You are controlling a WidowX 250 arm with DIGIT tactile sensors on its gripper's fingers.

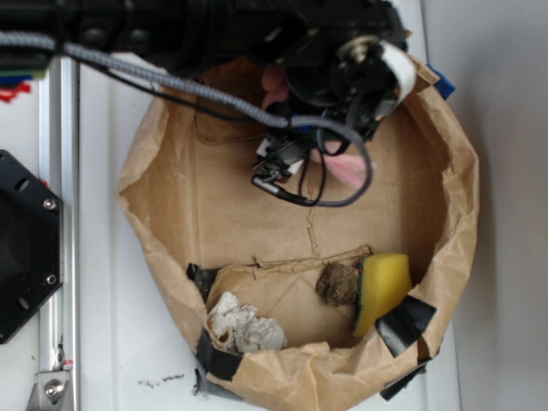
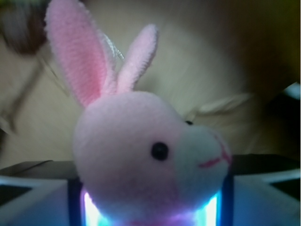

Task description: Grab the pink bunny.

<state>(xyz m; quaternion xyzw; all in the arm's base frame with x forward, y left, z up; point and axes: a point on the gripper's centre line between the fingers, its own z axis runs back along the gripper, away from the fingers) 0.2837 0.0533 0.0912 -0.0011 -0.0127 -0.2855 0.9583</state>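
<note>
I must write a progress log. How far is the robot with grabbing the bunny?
Done: the gripper has reached into the paper bag to the bunny. In hand: the wrist view shows the bunny's head between the fingers, apparently clamped. Left: confirming the hold; a lift cannot be judged here.

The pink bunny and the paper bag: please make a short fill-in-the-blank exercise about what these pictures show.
1. In the wrist view, the bunny sits between the two fingers of the ____.
2. The bunny's visible eye is ____ in colour.
3. In the exterior view, the yellow sponge lies inside the brown paper ____.
4. Both of the bunny's ____ point upward in the wrist view.

Missing words: hand; black; bag; ears
</note>
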